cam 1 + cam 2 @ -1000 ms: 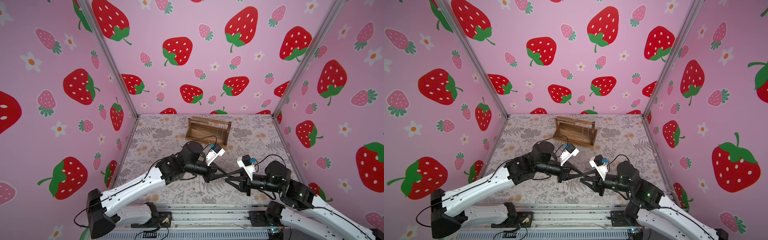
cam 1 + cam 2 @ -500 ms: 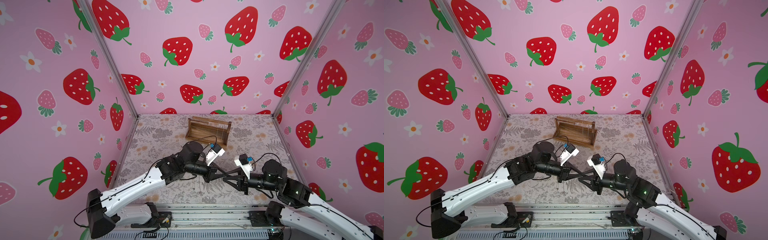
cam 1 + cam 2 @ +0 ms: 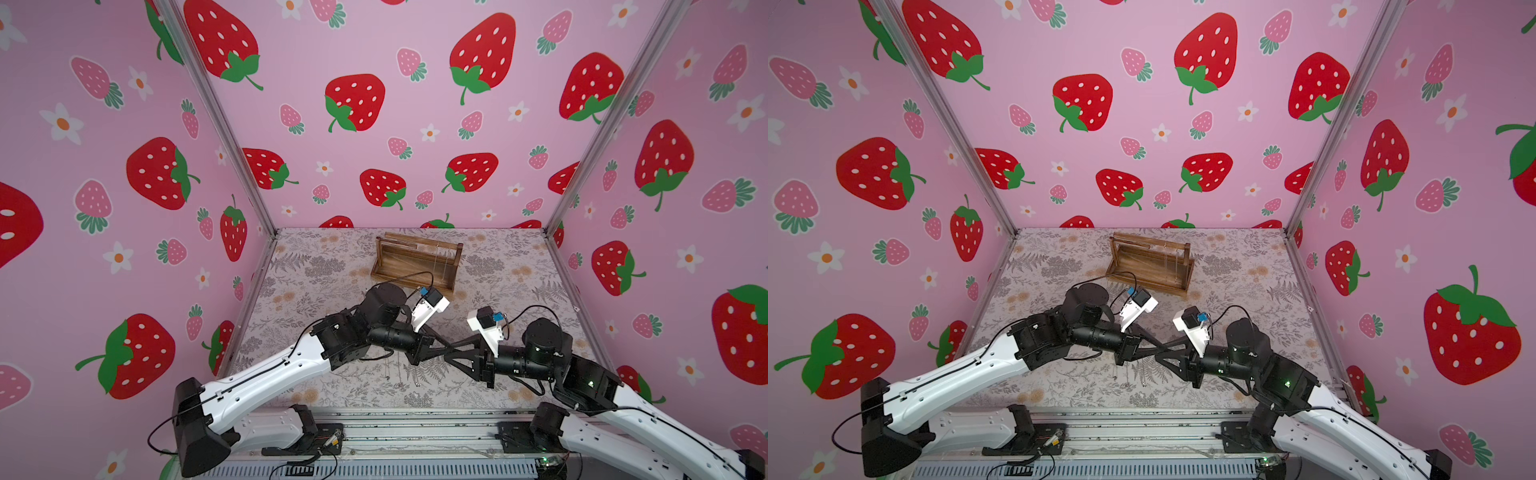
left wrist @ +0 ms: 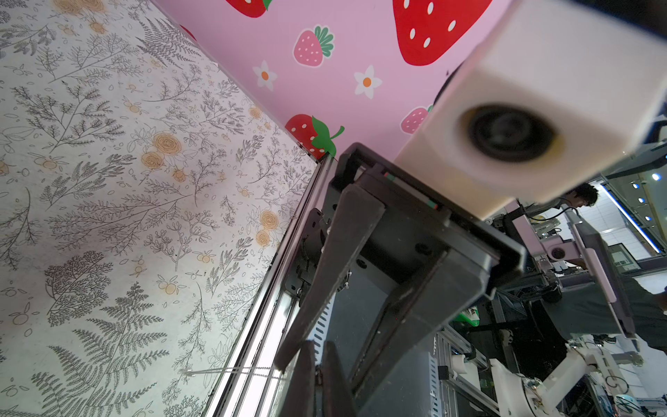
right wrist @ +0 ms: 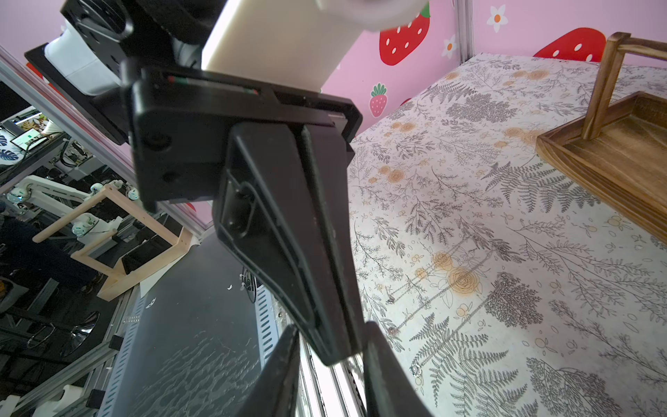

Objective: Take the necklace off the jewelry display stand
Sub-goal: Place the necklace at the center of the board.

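Stand [image 3: 401, 259] sits upright at the back of the bench [image 3: 519, 270], about mid-width and skewed to the back edge. A few thin strands [image 3: 441, 261] hang from its top bars near its right end, too fine to count.

Both arms meet tip to tip above the front half of the bench, well apart from the stand.

Left fingers [image 4: 307, 382] are closed, pads together. A necklace [image 4: 231, 372] comes out at their tips as a fine chain. It hangs down and ends in a small clasp or bead over the bench. It looks pinched by the left fingers, but the exact contact point is hidden behind a finger of the other arm.

Right fingers [image 5: 279, 375] stand partly open, one on each side of the left tips. The right wrist view shows narrow gaps on both sides, so I can't tell whether they touch.

Loose chains [image 5: 436, 281] lie on the bench between the stand and the front edge, near the spot under the meeting point. There are several strands side by side, with their small ends toward the front edge. In both top views they show only as faint lines on the leaf print.
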`<act>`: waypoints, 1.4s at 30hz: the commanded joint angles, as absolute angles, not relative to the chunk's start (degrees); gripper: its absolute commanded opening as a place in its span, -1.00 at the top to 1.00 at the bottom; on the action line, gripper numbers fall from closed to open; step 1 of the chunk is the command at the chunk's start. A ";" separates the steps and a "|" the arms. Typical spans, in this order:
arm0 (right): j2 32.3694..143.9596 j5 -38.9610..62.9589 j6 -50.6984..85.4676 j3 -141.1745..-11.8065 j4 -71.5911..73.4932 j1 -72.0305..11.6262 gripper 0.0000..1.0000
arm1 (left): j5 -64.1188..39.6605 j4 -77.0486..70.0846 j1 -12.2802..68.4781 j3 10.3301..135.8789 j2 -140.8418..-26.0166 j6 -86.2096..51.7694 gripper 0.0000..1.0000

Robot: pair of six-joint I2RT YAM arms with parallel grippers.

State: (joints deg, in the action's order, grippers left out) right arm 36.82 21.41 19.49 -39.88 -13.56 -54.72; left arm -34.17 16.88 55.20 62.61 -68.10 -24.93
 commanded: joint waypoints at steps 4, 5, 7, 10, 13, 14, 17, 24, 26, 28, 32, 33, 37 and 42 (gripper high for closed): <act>37.08 22.75 20.41 -38.58 -11.26 -55.12 0.39 | -33.54 15.89 55.49 64.87 -66.67 -24.52 1.00; 37.17 22.76 20.49 -38.59 -11.25 -55.19 0.39 | -33.20 16.03 55.47 64.87 -66.62 -24.50 1.00; 37.26 23.03 20.57 -38.59 -11.24 -55.20 0.39 | -32.45 16.64 55.52 64.87 -66.45 -24.17 1.00; 37.35 22.98 20.61 -38.27 -11.08 -55.20 0.38 | -32.17 16.96 55.46 64.84 -66.27 -24.04 1.00; 37.27 22.86 20.57 -38.16 -10.99 -55.28 0.42 | -32.27 16.92 55.54 64.86 -66.36 -24.04 1.00; 37.27 22.78 20.57 -38.15 -10.98 -55.28 0.47 | -32.26 16.96 55.48 64.84 -66.36 -24.04 1.00; 36.96 22.37 20.53 -38.19 -10.99 -55.28 0.58 | -32.33 16.88 55.50 64.91 -66.45 -23.95 1.00; 36.21 21.29 20.22 -38.50 -11.61 -55.33 0.78 | -32.36 16.96 55.54 64.54 -66.36 -23.91 1.00; 36.15 21.27 20.21 -38.54 -11.69 -55.36 0.86 | -32.38 16.88 55.51 64.51 -66.27 -24.00 1.00; 36.08 20.86 20.13 -38.42 -11.86 -55.32 0.91 | -32.51 16.57 55.50 64.46 -66.14 -24.17 1.00; 36.12 20.74 20.21 -38.25 -11.88 -55.37 0.68 | -33.04 16.08 55.53 64.38 -65.83 -24.60 1.00; 36.12 20.66 20.21 -38.23 -11.88 -55.37 0.60 | -33.13 16.00 55.47 64.41 -65.74 -24.72 1.00; 36.20 20.49 20.13 -38.47 -11.70 -55.37 0.46 | -33.64 15.76 55.49 64.42 -65.65 -25.00 1.00; 37.29 20.50 19.78 -38.86 -10.84 -55.37 0.46 | -34.06 15.06 55.53 64.21 -65.57 -25.31 1.00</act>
State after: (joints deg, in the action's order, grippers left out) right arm 36.82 20.73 20.27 -38.59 -12.10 -55.02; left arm -32.64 16.53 55.31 62.61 -66.35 -25.34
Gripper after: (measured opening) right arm 0.270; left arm 0.048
